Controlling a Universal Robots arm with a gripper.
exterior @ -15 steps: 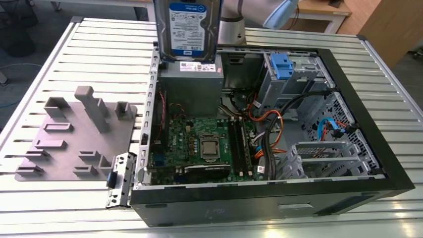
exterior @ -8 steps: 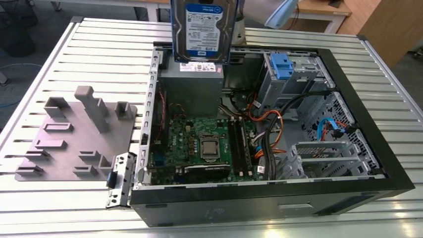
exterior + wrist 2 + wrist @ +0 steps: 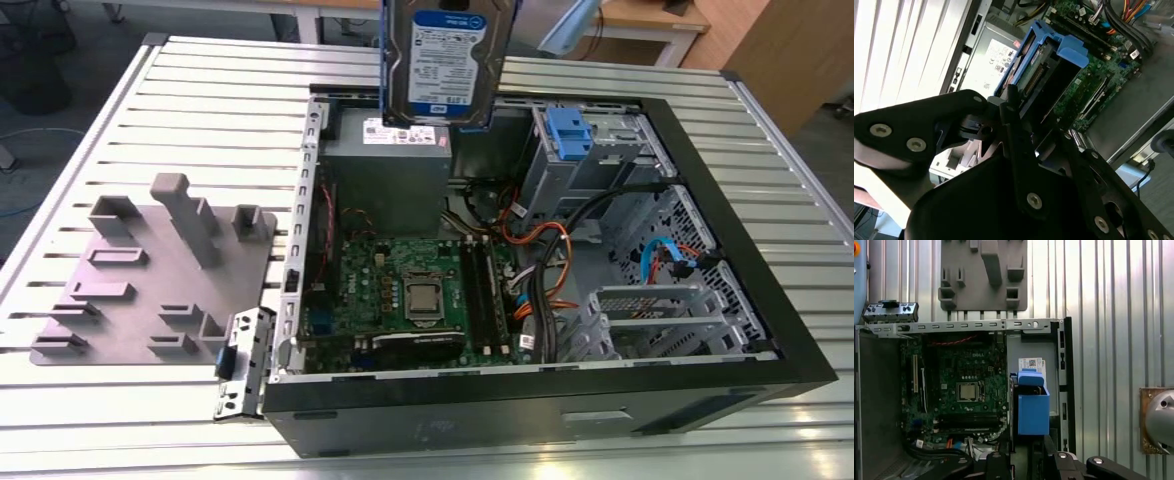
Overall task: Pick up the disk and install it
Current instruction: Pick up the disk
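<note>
Exterior view: disk point(image 3: 445, 62) hangs upright above the open computer case point(image 3: 534, 405), label face visible. Second wrist view: claw point(image 3: 1034, 117) clamped on it, with the connector edge and blue rails in sight.

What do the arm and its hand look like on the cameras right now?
In the second wrist view the hand is matte black. It is built from flat, rounded linkage plates and slim bars, joined by silver round-headed screws. The same black links and screws appear in the first wrist view. In the exterior view, a pale grey-blue tube is probably part of the arm.
</note>
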